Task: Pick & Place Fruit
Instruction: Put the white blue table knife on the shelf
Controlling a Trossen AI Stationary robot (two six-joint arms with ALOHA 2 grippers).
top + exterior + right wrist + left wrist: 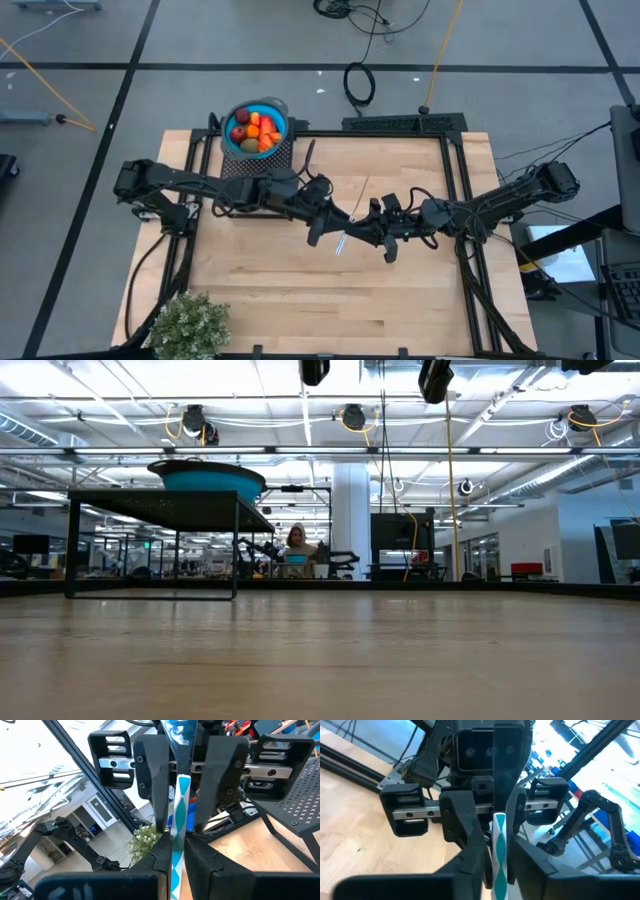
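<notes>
With the left gripper (322, 222) closing on and the right gripper (383, 235) clamped on the white-and-blue utensil (345, 238) mid-table, one should release before the other withdraws, keeping it level and clear of the fruit (254, 132) in the far bowl (278, 106).

Wooden table (300, 300) with plant (190, 325), stand (258, 158)

Overhead camera straight down, low camera level across the table (300, 290), two facing wrist cameras sharing the utensil (499, 851).
</notes>
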